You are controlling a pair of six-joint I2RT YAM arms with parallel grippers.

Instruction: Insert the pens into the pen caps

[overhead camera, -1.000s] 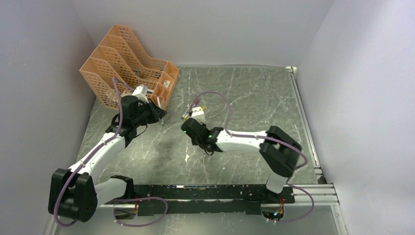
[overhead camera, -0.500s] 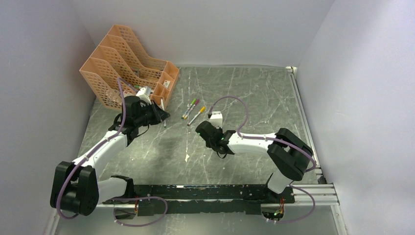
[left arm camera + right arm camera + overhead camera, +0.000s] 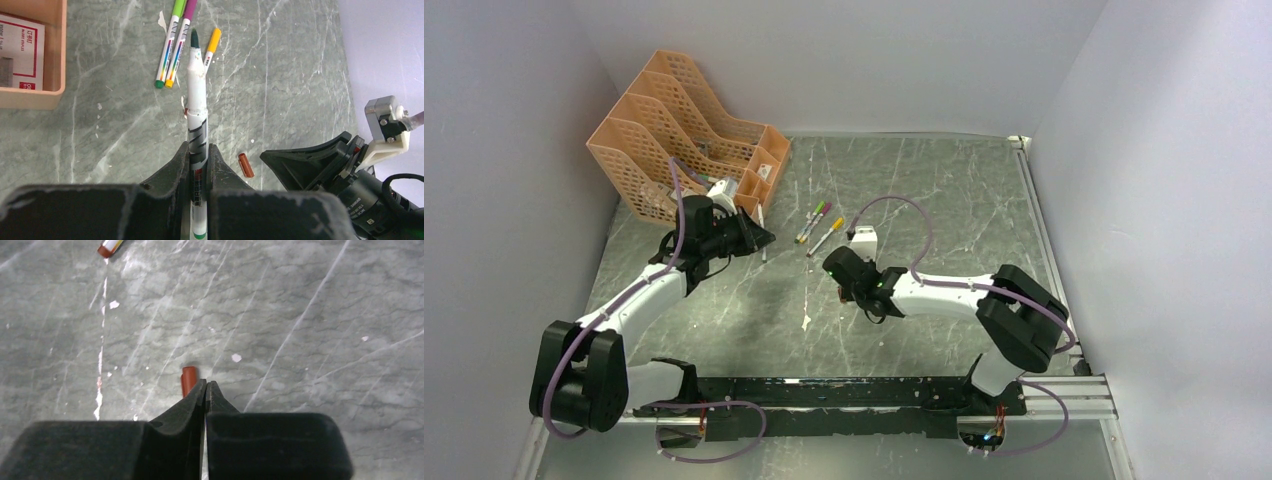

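Pen [image 3: 196, 100]: clamped in left tool [image 3: 199, 155], crosswise to it, dark tip pointing away.
Right tool [image 3: 206, 386]: closed, empty; orange cap [image 3: 188, 380] just beside it.
Tray [image 3: 30, 97]: red-and-white box [image 3: 20, 50].

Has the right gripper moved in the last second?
Yes. The right gripper has drawn down-right in the top view, farther from the rack, uncovering the pens it hung over.

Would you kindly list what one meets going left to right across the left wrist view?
Peach plastic tray, green-capped white pen, uncapped white pen in the left gripper, small reddish-brown cap, black right gripper.
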